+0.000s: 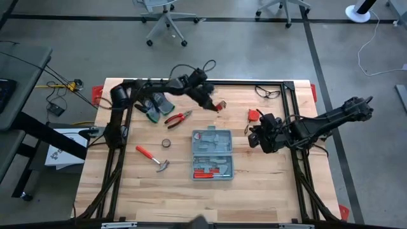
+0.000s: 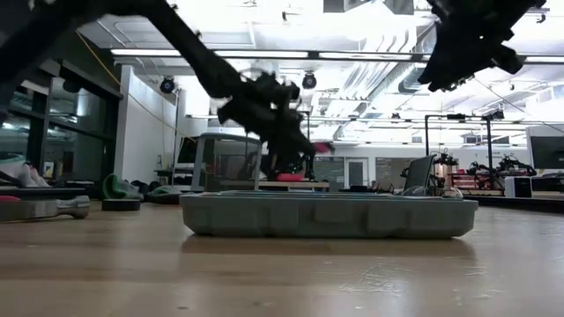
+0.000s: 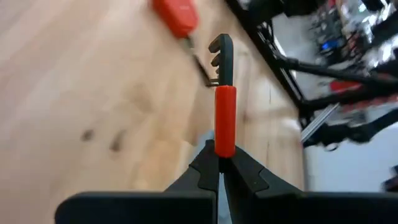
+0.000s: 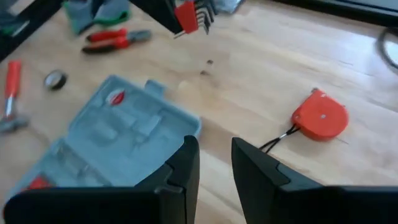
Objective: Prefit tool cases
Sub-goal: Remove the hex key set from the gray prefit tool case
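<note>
I'm holding a red hex key set point(image 3: 224, 118) in the left gripper point(image 1: 213, 104), jaws pinched tight on its red handle, dark keys fanned out past the tip. It is hanging above the bare wood behind the case point(image 1: 212, 154), which is lying open and flat mid-table with a few red-handled tools already seated in the nearer half.

To do this step well, I'm thinking I should carry the set over the empty recesses in the far half, turn the wrist so the handle lines up with its moulded slot, and lower slowly before letting go; dropping it from height would likely bounce it out. The right gripper point(image 4: 214, 163) is waiting just beside the case's right edge, fingers apart and empty, and I'm keeping it clear of the left arm's path.

The table point(image 1: 273, 191) is pale wood planks. On it I'm seeing a red tape measure point(image 4: 320, 117), pliers point(image 1: 179, 117), a hammer point(image 1: 152, 158), a tape roll point(image 1: 166, 143), gloves point(image 1: 154, 105) and glasses point(image 1: 268, 93). Beyond, the room is a bright workshop with benches, office chairs and a grey floor.
</note>
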